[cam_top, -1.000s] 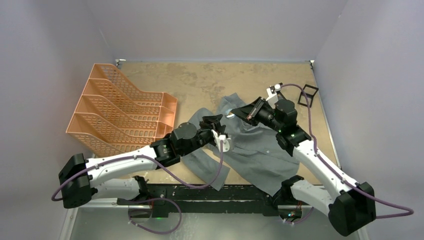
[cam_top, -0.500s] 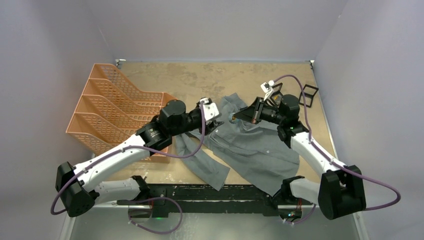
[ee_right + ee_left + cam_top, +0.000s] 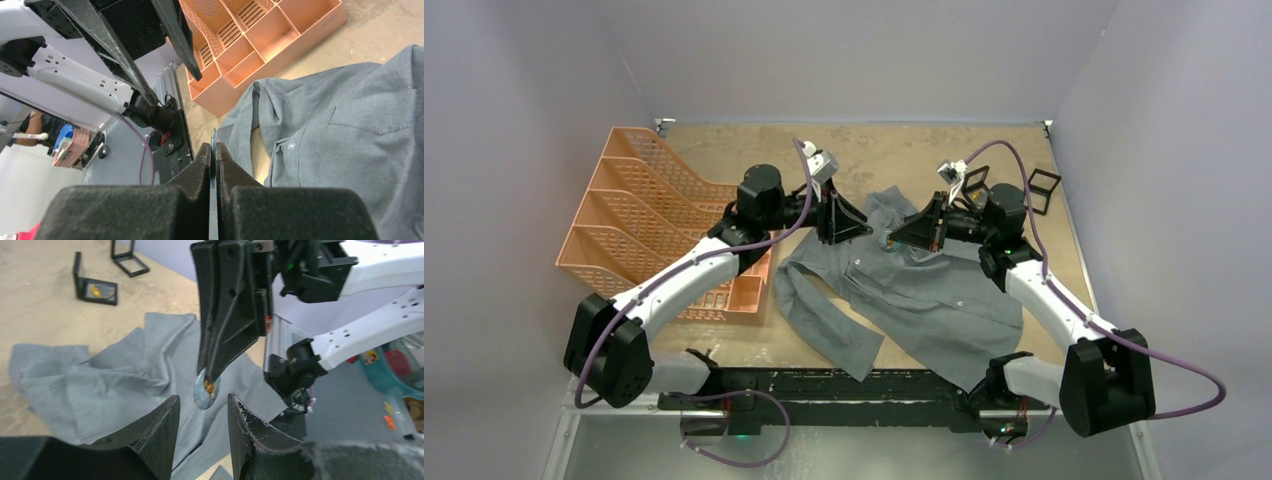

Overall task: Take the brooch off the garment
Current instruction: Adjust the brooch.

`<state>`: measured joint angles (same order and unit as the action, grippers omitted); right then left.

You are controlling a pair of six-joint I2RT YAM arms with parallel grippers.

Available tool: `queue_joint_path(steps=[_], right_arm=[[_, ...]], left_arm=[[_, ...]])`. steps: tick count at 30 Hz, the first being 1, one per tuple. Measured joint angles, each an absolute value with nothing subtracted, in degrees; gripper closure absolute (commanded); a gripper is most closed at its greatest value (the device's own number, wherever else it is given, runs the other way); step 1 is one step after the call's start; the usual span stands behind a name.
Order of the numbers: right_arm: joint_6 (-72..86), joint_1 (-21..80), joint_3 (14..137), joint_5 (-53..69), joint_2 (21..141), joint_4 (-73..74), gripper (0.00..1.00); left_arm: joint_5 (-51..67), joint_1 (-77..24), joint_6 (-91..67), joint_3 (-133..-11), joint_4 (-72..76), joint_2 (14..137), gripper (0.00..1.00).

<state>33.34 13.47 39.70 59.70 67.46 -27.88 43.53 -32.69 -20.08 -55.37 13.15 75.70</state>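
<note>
Grey and rumpled, the garment (image 3: 924,295) lies on the worktop (image 3: 874,155) just beyond the arm bases, with one sleeve thrown toward the left arm and the collar at the far end. Above the collar end the two arms meet tip to tip.

In the top view the brooch (image 3: 205,390) is hardly more than a pale speck. The left wrist view shows it plainly as a round bluish disc with an orange patch. The right pincer (image 3: 213,147) pinches it by its upper edge, and it appears lifted clear of the shirt behind it. The right wrist view gives only the disc edge-on, a thin sliver between the pressed fingertips.

The left pincer (image 3: 202,397) is spread, with nothing in its grasp. In its own view its fingers frame the brooch from nearer the camera.

Farther left stands a peach slotted file tray (image 3: 664,230), and the left arm crosses its right end. At the far right are small black stands (image 3: 1044,190), one of them partly hidden by the right wrist and its purple cable.
</note>
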Motion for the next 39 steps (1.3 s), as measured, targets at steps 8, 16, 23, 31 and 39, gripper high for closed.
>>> queue_joint_path(steps=[8, 16, 23, 31, 39], right_arm=[[33.56, 13.47, 39.75, 62.19, 67.44, -31.2, 1.0], [36.03, 14.22, 39.75, 63.26, 67.42, -36.16, 1.0], [37.52, 15.68, 39.75, 64.07, 67.42, -38.44, 1.0], [38.17, 16.47, 39.75, 64.07, 67.44, -40.12, 1.0], [37.78, 16.47, 39.75, 63.44, 67.11, -39.38, 0.65]], left_arm=[[50.72, -32.8, -27.24, -55.37, 20.16, 78.41, 0.69], [52.05, -33.19, -29.45, -55.37, 21.41, 80.31, 0.69], [52.14, -34.2, -29.41, -55.37, 21.34, 81.17, 0.72], [53.45, -34.94, -29.41, -55.42, 21.3, 81.76, 1.0], [53.84, -34.94, -29.52, -55.51, 21.34, 81.76, 1.0]])
